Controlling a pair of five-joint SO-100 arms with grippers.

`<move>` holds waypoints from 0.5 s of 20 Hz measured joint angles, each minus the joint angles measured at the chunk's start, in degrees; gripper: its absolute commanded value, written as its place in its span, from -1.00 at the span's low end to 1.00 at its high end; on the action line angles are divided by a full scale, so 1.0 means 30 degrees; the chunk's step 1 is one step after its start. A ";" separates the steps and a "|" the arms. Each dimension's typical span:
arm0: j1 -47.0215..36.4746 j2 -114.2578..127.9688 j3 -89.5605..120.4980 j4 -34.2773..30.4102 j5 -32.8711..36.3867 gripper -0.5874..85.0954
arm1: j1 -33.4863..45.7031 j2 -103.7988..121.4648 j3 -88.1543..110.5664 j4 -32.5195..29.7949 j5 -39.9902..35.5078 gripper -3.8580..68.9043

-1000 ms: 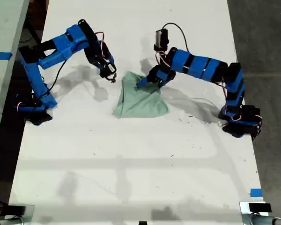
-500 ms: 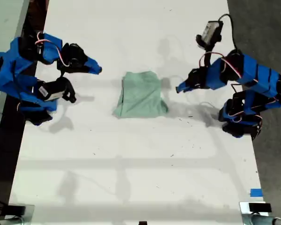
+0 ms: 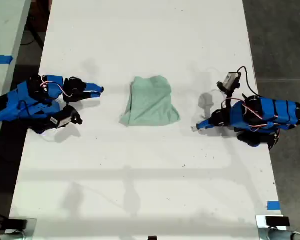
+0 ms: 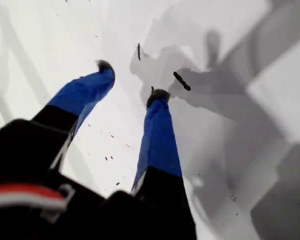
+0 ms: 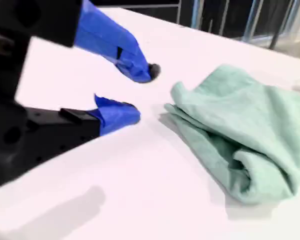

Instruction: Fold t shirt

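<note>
T shirt [image 3: 150,101] is lying folded; my first gripper [image 4: 130,80] and my second gripper [image 5: 140,95] are both gaping, empty, parking well apart, best kept clear of the cloth

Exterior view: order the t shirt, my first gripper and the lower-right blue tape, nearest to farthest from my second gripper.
1. t shirt, mid-table, beside my second gripper.
2. my first gripper, exterior view's right.
3. blue tape, exterior view's lower-right corner.
</note>
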 measured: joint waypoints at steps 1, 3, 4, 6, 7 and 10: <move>-0.0117 0.0527 0.0000 0.0146 0.0703 -0.68 | -0.0029 0.0088 0.0059 -0.0029 -0.1289 -0.37; -0.0469 0.0996 0.0059 0.0381 0.3545 -0.68 | -0.0352 0.0146 0.0059 -0.0059 -0.4248 -0.40; -0.0498 0.1172 0.0059 0.0439 0.4863 -0.68 | -0.0264 0.0146 0.0059 -0.0117 -0.6035 -0.41; -0.0410 0.1230 0.0059 0.0439 0.5742 -0.68 | -0.0234 0.0146 0.0117 -0.0146 -1.0342 -0.48; -0.0410 0.1230 0.0059 0.0439 0.5830 -0.68 | -0.0352 0.0146 0.0117 -0.0146 -1.1279 -0.51; -0.0410 0.1230 0.0059 0.0439 0.5830 -0.68 | -0.0352 0.0146 0.0117 -0.0146 -1.1748 -0.55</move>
